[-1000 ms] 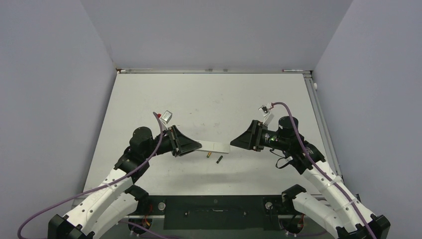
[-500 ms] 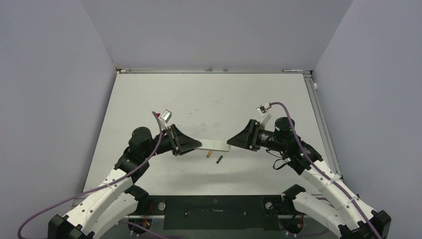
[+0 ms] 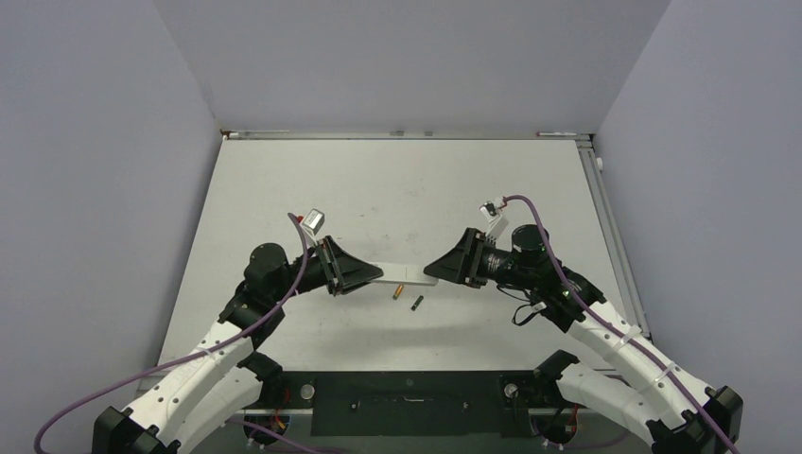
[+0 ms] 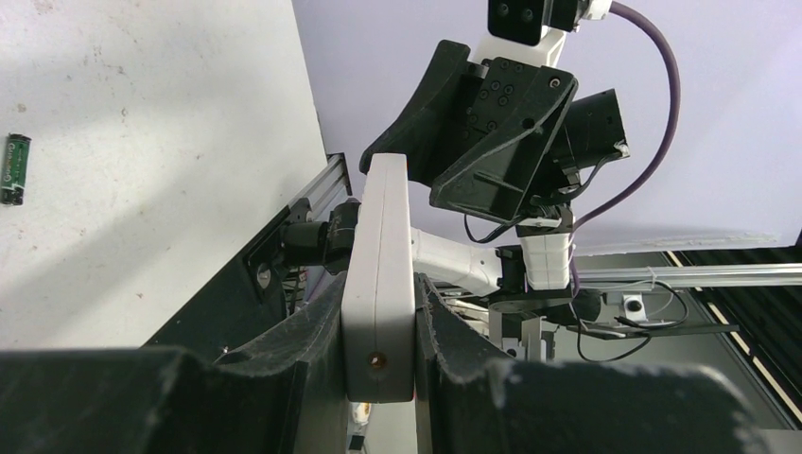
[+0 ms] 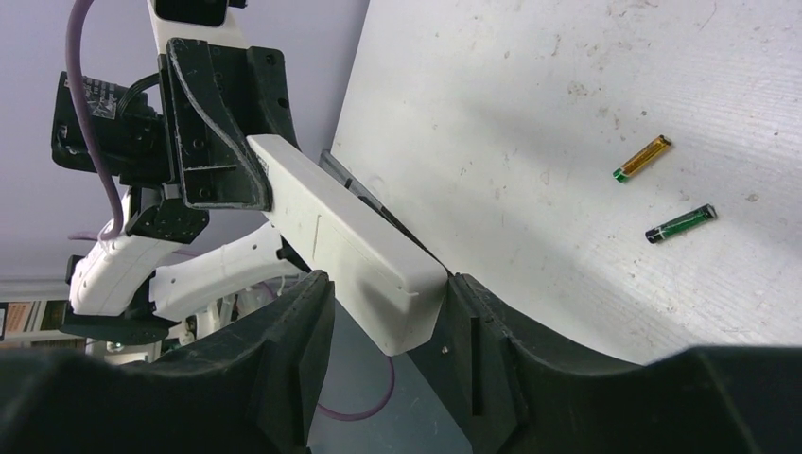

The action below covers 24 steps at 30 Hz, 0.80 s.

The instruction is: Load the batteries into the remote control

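Remote control [image 3: 405, 275] bridged above the bench [image 3: 378, 189] for regrasping: left claw [image 4: 378, 317] pinches its nine-o'clock end, right claw [image 5: 388, 295] straddles the three-o'clock end, contact unclear; gold battery [image 3: 400, 290] and dark battery [image 3: 416, 303] lie at six o'clock.

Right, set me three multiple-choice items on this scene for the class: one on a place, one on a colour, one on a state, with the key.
1. Where does the gold battery lie, relative to the remote control?
A) loose on the table, apart from it
B) inside its recess
C) balanced on top of it

2. The other battery, beside the gold one, is mostly:
A) white
B) dark
C) bright red

3. The left end effector is:
A) open and empty
B) shut on a battery
C) shut on the remote control

Key:
1 A, it rests on the bare tabletop while the remote is held in the air.
2 B, its body looks blackish.
3 C, it clamps one end of the white bar.
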### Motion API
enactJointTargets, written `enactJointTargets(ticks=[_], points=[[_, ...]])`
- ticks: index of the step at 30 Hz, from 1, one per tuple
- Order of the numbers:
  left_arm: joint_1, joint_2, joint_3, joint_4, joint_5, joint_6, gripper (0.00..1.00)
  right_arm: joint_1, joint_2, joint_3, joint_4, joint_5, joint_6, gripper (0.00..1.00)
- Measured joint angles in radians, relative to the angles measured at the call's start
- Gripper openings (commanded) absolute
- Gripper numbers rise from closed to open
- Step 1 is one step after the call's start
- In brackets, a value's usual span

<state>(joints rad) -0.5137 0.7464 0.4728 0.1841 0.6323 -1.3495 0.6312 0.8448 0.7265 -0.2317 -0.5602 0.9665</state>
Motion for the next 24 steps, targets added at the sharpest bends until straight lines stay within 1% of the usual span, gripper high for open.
enactJointTargets(ticks=[6, 11, 13, 16, 17, 24], points=[[0.000, 0.000, -0.009, 0.031, 0.010, -0.021, 0.00, 0.013, 0.006, 0.000, 0.009, 0.007, 0.011, 0.44], [0.000, 0.000, -0.009, 0.049, 0.018, -0.029, 0.00, 0.019, 0.006, -0.005, 0.017, 0.008, 0.016, 0.37], [0.000, 0.000, -0.009, 0.051, 0.020, -0.031, 0.00, 0.023, 0.006, -0.005, 0.024, 0.010, 0.018, 0.29], [0.003, -0.002, -0.015, 0.056, 0.023, -0.031, 0.00, 0.022, 0.005, -0.005, 0.030, 0.016, 0.031, 0.13], [0.007, -0.003, -0.018, 0.061, 0.024, -0.033, 0.00, 0.021, 0.003, -0.007, 0.034, 0.017, 0.042, 0.09], [0.011, -0.014, -0.026, 0.091, 0.026, -0.053, 0.00, 0.018, -0.025, -0.021, 0.062, 0.014, 0.068, 0.08]])
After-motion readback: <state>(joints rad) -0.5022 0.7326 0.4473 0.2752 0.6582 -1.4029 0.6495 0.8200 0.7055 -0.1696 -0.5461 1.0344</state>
